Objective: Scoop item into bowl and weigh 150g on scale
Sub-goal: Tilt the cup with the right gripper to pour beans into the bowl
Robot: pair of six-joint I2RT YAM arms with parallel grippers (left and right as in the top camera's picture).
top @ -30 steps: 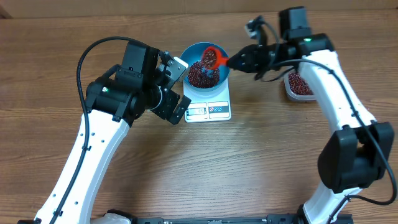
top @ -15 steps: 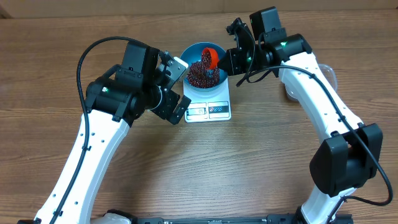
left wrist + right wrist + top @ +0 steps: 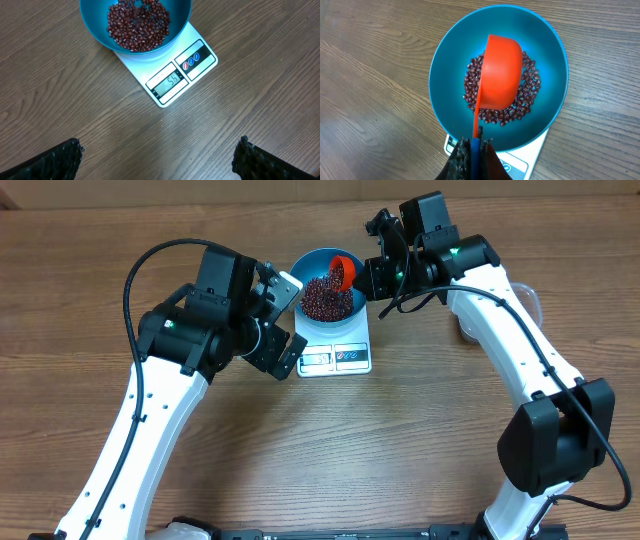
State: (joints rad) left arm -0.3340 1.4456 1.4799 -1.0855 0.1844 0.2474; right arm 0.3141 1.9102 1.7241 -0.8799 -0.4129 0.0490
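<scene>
Gripping the orange scoop (image 3: 501,70) by its handle in the closed right jaws, cup tipped mouth-down just ahead of them, over the red-brown beans (image 3: 137,27) heaped in the teal bowl (image 3: 447,70) atop the white scale (image 3: 200,62) (display reading 55). Holding nothing in the left jaws, spread wide above the wooden worktop (image 3: 75,110), scale ahead and apart.

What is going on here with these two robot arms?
The right gripper, shut on the handle of an orange scoop, holds it tipped over the teal bowl on the white scale. Red-brown beans lie in the bowl. The left gripper hangs open near the scale, holding nothing. The display seems to read 55.
</scene>
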